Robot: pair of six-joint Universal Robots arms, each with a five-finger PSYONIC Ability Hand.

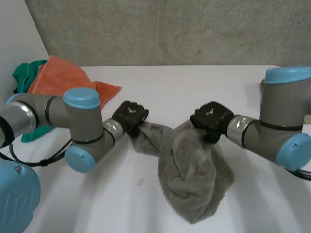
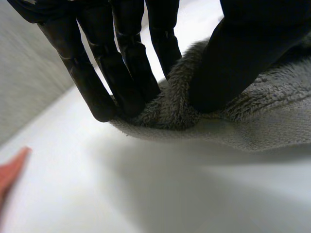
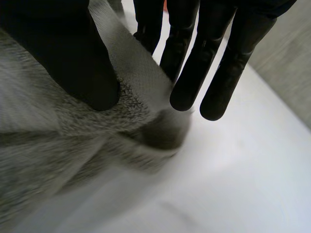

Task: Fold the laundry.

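Note:
A grey towel (image 1: 194,174) hangs between my two hands above the white table (image 1: 194,92), its lower part bunched and resting on the surface. My left hand (image 1: 129,116) pinches the towel's left corner (image 2: 170,109) between thumb (image 2: 233,63) and fingers (image 2: 97,92). My right hand (image 1: 210,120) grips the towel's right top edge (image 3: 97,116), thumb (image 3: 73,63) pressed on the cloth against the fingers (image 3: 194,73).
An orange cloth (image 1: 63,77) lies at the table's back left, over a green cloth (image 1: 26,73). An orange tip (image 2: 12,167) lies on the table in the left wrist view. A grey wall (image 1: 170,29) stands behind the table.

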